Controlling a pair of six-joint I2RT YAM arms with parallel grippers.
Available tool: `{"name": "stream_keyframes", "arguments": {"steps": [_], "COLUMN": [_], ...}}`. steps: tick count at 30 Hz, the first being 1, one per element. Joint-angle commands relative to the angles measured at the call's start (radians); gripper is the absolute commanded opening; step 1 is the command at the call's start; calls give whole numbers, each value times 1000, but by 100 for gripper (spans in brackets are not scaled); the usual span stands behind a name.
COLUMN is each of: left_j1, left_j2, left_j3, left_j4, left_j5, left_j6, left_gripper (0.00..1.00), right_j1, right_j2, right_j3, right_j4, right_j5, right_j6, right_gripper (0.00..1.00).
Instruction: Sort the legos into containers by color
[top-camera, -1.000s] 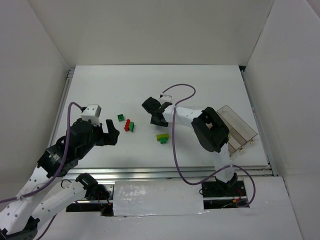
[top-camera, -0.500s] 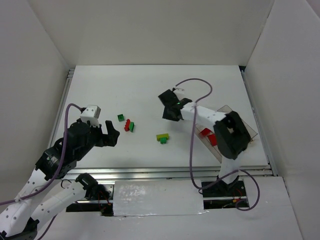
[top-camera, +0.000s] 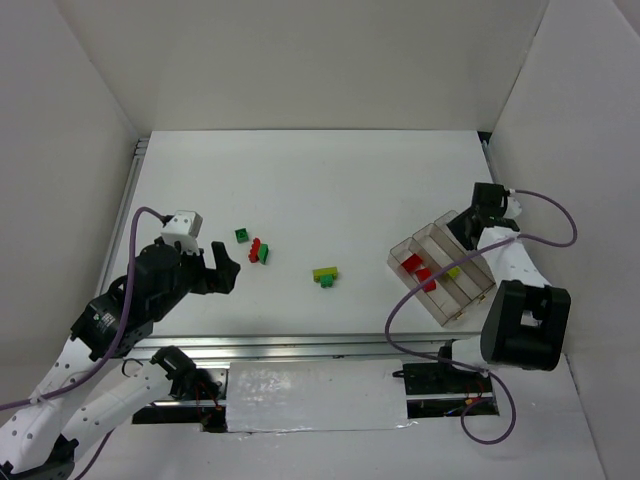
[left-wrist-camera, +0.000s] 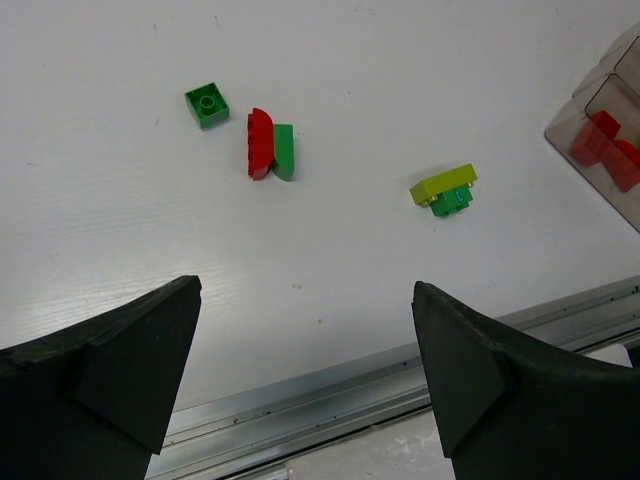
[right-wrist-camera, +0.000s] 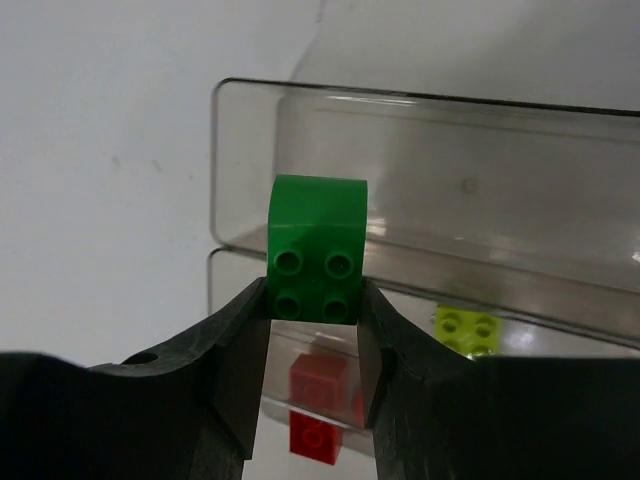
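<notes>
My right gripper (right-wrist-camera: 314, 312) is shut on a dark green lego (right-wrist-camera: 318, 248) and holds it above the clear three-compartment containers tray (right-wrist-camera: 400, 96). In the top view this gripper (top-camera: 478, 216) hangs over the tray's far end (top-camera: 468, 296). Red legos (top-camera: 414, 266) lie in one compartment and a yellow-green one (top-camera: 452, 271) in the middle one. On the table lie a green square lego (top-camera: 242, 235), a red and green pair (top-camera: 260, 251), and a yellow-green piece on a green one (top-camera: 325, 274). My left gripper (top-camera: 216, 263) is open and empty, left of the pair.
The left wrist view shows the loose legos (left-wrist-camera: 270, 146) ahead of the wide jaws and the metal rail (left-wrist-camera: 330, 400) of the table's near edge below them. White walls close in the table. A purple cable (top-camera: 545, 215) loops beside the right arm.
The right arm swung from the table's middle to the right, over the tray, with the green lego in its jaws. The left arm stayed still.
</notes>
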Motion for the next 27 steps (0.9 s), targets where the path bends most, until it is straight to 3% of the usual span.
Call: {"name": "stream_keyframes", "arguments": {"steps": [1,5,8,9,10,12,15,19,22,23,24,25,27], "left_j1": [-5,-5,-5,-5,-6,-5,-5,-5,-5,-5,-2,2,14], "left_j2": [-10,-3,6,6,6,5,5,8,20,29,55,71,121], "left_j3": [-10,-10,-10,-12,-12,-12,-12,-12,-10,-9,0,5,26], "left_j4": [48,52,52,51,54,54,55,54,48,48,36,25,-12], "left_j5": [22,38,44,45,47,52,53,41,12,6,-19,-34,-85], "left_j6": [21,30,33,33,34,36,38,33,16,13,7,-10,-37], "left_gripper": [100,100,99,100,99,100,99,100,100,99,100,99,100], "right_j1": [-70,-134,-145,-148,-148,-146,-146,-133,43,118,278,350,537], "right_j2": [18,12,31,44,49,48,29,-1,-79,-93,-109,-112,-94], "right_j3": [8,-19,-10,-5,-1,-4,-8,10,48,74,99,138,160], "right_j4": [46,81,83,78,69,75,77,63,48,20,-13,-27,-28], "right_j5": [-86,-101,-107,-106,-104,-112,-115,-141,-80,45,84,112,138], "right_j6": [9,45,39,39,41,42,42,29,-34,-37,-48,-51,-37], "right_gripper": [5,8,19,40,54,63,71,74,77,77,78,78,99]}}
